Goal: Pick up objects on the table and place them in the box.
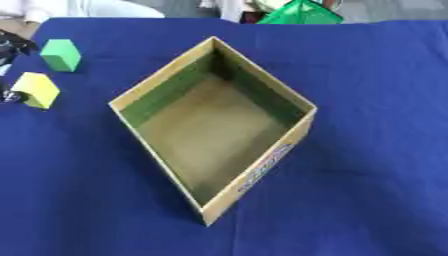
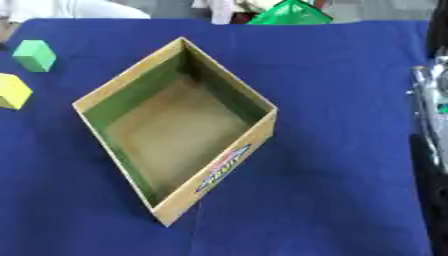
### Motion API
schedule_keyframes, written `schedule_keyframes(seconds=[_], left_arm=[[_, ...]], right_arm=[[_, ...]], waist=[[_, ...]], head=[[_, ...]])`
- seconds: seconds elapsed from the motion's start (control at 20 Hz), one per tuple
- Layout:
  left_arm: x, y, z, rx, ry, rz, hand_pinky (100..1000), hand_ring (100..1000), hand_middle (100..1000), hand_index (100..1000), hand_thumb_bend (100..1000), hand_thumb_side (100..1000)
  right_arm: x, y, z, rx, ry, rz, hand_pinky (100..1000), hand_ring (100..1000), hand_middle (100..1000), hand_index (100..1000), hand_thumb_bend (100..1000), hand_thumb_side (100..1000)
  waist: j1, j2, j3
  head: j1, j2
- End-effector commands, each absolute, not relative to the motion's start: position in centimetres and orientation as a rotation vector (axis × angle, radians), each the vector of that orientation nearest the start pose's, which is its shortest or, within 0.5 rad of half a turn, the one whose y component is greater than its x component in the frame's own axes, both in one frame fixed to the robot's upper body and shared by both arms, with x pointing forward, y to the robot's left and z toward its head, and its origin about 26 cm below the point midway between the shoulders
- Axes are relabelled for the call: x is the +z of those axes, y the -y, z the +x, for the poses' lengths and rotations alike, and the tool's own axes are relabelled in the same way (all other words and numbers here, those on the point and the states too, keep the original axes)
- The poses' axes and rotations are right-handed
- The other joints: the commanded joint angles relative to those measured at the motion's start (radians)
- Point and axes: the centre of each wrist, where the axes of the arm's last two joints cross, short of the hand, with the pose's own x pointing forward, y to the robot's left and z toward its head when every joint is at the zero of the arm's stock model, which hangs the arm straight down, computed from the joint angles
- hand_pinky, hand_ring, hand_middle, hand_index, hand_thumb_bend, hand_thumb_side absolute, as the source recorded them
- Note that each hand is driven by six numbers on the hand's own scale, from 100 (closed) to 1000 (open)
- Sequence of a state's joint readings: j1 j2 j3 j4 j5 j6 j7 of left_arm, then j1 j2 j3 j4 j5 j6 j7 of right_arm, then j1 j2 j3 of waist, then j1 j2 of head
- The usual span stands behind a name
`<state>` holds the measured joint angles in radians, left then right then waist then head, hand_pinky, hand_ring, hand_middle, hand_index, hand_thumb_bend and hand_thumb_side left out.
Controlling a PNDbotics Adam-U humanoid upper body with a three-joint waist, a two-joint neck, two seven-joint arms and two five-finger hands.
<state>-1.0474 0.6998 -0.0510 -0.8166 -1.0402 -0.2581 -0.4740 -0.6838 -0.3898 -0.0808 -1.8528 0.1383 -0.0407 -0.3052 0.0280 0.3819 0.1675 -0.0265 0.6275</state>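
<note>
Open cardboard box (image 1: pixel 214 135), empty, at the centre of the blue table (image 1: pixel 367 175). Yellow block (image 1: pixel 35 90) and green block (image 1: pixel 61 55) at the far left edge, unpicked. Left hand (image 1: pixel 10 50): fingers indiscernible; next, grasp a block.

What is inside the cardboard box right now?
The box shows only its bare brown floor and greenish inner walls; nothing lies inside. The near walls hide a thin strip of floor. The green block and yellow block sit outside, on the cloth to its left.
</note>
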Motion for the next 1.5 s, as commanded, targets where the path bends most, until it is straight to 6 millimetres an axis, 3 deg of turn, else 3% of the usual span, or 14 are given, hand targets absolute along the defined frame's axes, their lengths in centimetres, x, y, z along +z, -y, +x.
schedule_keyframes(seconds=[0.05, 1.15, 1.2, 1.3, 1.5], left_arm=[[29.7, -40.2, 46.2, -1.423, 1.147, 1.194, 775, 872, 868, 962, 467, 100], [28.7, -40.6, 46.5, -1.386, 1.118, 1.145, 777, 874, 879, 951, 432, 100], [28.6, -40.5, 46.5, -1.385, 1.120, 1.140, 730, 812, 796, 916, 381, 100], [28.4, -40.4, 46.6, -1.381, 1.128, 1.131, 704, 772, 745, 890, 345, 100], [28.4, -40.3, 46.7, -1.367, 1.155, 1.136, 672, 721, 714, 862, 298, 100]], right_arm=[[31.3, 26.2, 33.8, -0.085, -3.505, 0.706, 794, 821, 700, 815, 174, 1000], [31.6, 26.3, 34.0, -0.081, -3.506, 0.702, 795, 821, 696, 814, 170, 1000], [31.5, 26.4, 34.0, -0.078, -3.508, 0.705, 795, 822, 695, 813, 169, 1000], [31.5, 26.5, 34.0, -0.072, -3.510, 0.711, 795, 822, 695, 813, 169, 1000], [31.4, 26.5, 34.0, -0.066, -3.514, 0.713, 796, 822, 694, 814, 170, 1000]], waist=[[-0.001, -0.017, -0.001], [-0.002, 0.006, -0.025], [-0.002, 0.007, -0.027], [-0.002, 0.008, -0.029], [-0.001, 0.006, -0.030]], head=[[0.007, -0.014], [0.035, -0.023], [0.042, -0.023], [0.049, -0.022], [0.052, -0.020]])
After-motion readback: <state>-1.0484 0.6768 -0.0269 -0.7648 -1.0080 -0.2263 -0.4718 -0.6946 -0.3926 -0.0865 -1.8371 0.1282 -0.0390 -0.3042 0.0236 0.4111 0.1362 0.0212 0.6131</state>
